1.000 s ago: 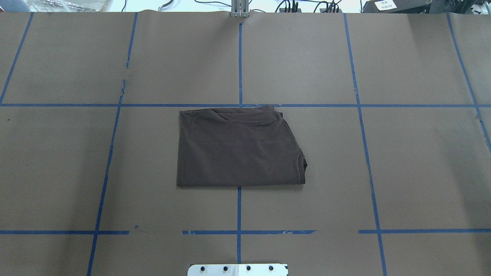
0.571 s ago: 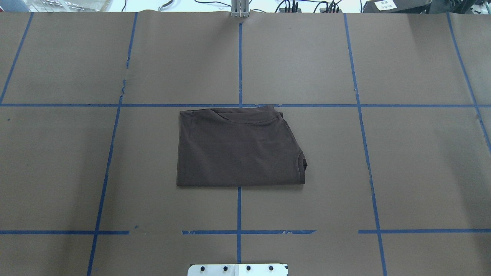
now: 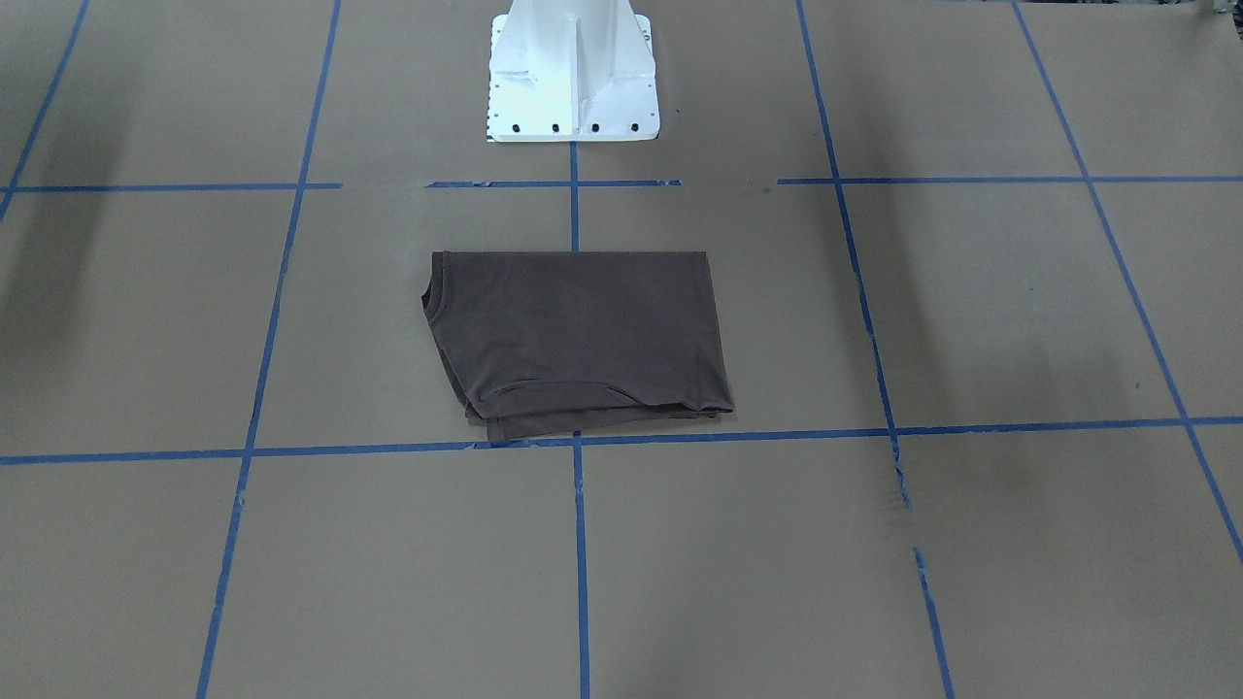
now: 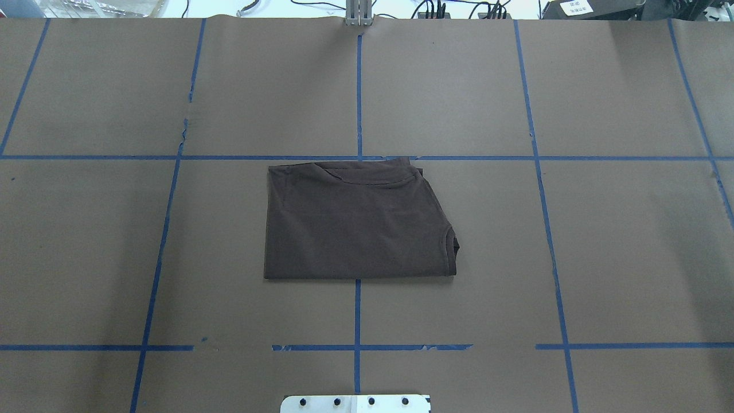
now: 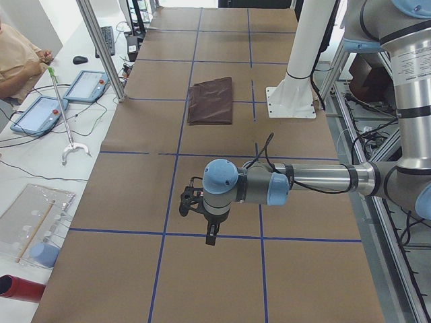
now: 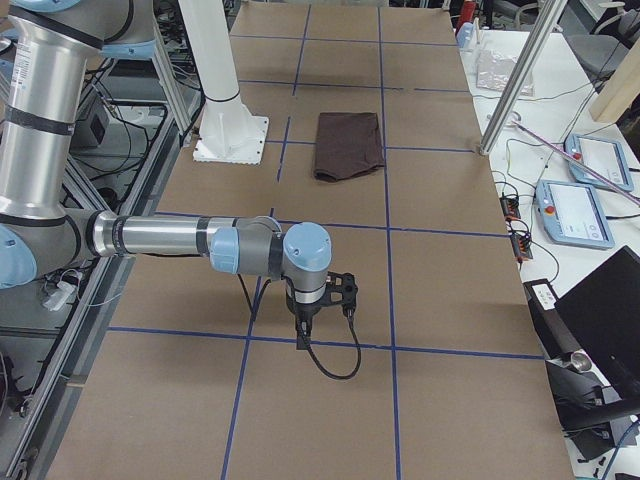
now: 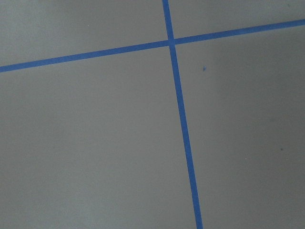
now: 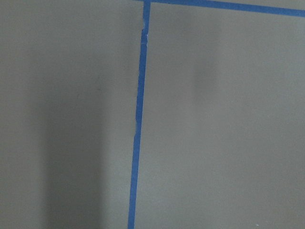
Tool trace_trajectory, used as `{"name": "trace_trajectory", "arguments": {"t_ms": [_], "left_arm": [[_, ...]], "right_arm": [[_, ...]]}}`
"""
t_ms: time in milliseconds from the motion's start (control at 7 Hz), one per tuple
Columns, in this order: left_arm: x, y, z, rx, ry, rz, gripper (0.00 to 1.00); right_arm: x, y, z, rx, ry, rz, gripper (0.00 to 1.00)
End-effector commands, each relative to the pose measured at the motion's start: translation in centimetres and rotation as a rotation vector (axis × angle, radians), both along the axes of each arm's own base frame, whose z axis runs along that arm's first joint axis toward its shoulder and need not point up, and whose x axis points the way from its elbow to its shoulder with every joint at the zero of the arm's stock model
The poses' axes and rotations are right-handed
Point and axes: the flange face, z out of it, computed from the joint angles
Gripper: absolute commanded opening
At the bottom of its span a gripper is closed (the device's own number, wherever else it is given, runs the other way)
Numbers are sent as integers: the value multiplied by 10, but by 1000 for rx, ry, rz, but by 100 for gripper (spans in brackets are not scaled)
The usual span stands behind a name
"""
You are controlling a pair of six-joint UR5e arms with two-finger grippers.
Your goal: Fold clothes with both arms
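The dark brown T-shirt [image 4: 355, 223] lies folded into a flat rectangle at the middle of the table, with its collar edge at the far side. It also shows in the front-facing view [image 3: 583, 335] and in both side views [image 5: 211, 99] [image 6: 348, 143]. No gripper touches it. My left gripper [image 5: 211, 235] hangs over bare table far out on my left, pointing down. My right gripper [image 6: 302, 335] hangs over bare table far out on my right, pointing down. I cannot tell whether either gripper is open or shut. Both wrist views show only brown paper and blue tape.
The table is covered in brown paper [image 4: 516, 258] with a blue tape grid. The white pedestal base [image 3: 573, 78] stands at the robot's edge. Aluminium posts [image 5: 101, 47] [image 6: 520, 75] stand at the far edge, with tablets [image 5: 87, 84] and a seated person [image 5: 17, 57] beyond.
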Motion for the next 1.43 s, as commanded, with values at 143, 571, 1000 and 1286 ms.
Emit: {"name": "trace_trajectory", "arguments": {"t_ms": [143,571,1000,1286], "left_arm": [[0,1,7,-16,-1,0,100],[0,1,8,-17,1,0,100],[0,0,6,-12,0,0,100],[0,-1,5,-9,0,0,100]], "right_arm": [[-1,-1,-1,1,-10,1,100],[-1,0,0,-2,-10,1,100],[-1,0,0,-2,-10,1,100],[-1,0,-1,0,-10,1,100]]}}
